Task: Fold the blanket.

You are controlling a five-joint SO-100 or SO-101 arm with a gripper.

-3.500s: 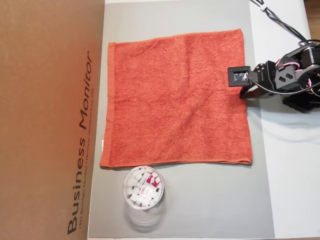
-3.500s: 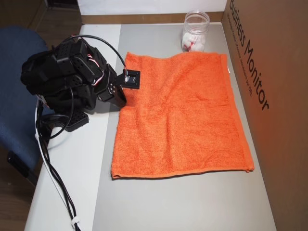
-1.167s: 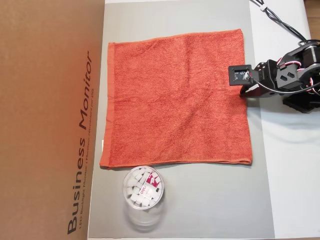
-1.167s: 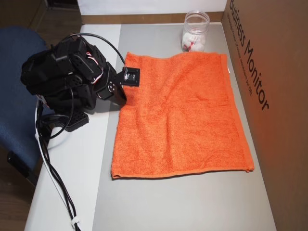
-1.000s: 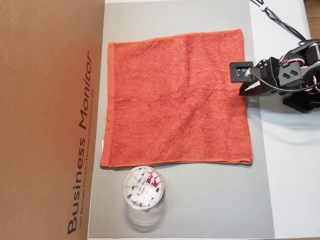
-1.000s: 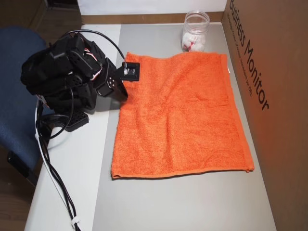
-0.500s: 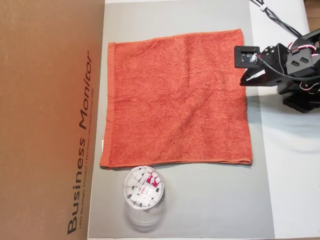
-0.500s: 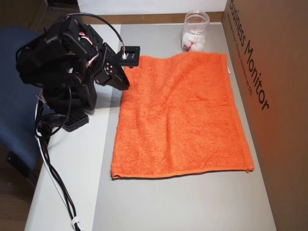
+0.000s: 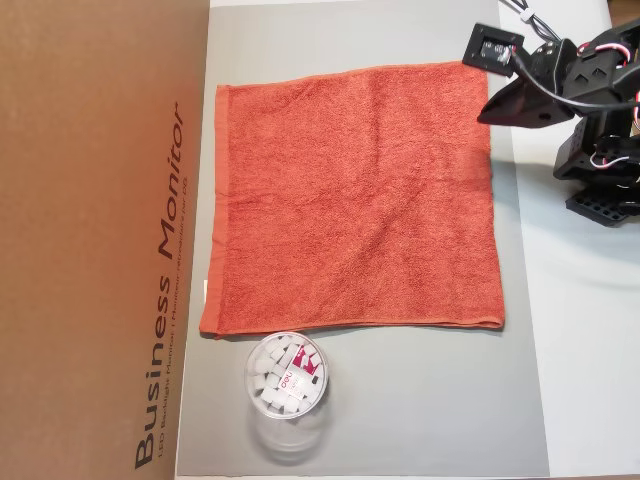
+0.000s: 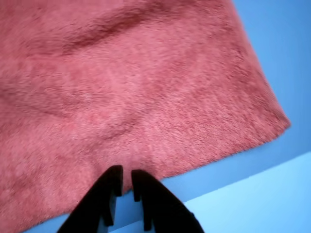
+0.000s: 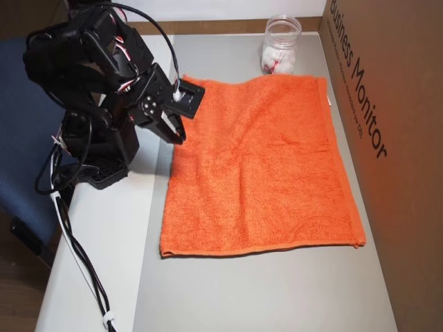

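Overhead views show the black arm [image 11: 97, 76] bent low beside the table [image 9: 575, 330], its gripper [image 10: 122, 180] hovering over the blanket's edge, fingers [image 10: 111, 180] nearly together, holding nothing. The orange-red blanket [image 9: 355, 195] lies flat and unfolded on the grey mat [image 9: 400, 410], just beside a clear cup [image 9: 284, 378].

blanket [image 9: 350, 195] flat on mat | arm [image 9: 590, 90] beside right edge
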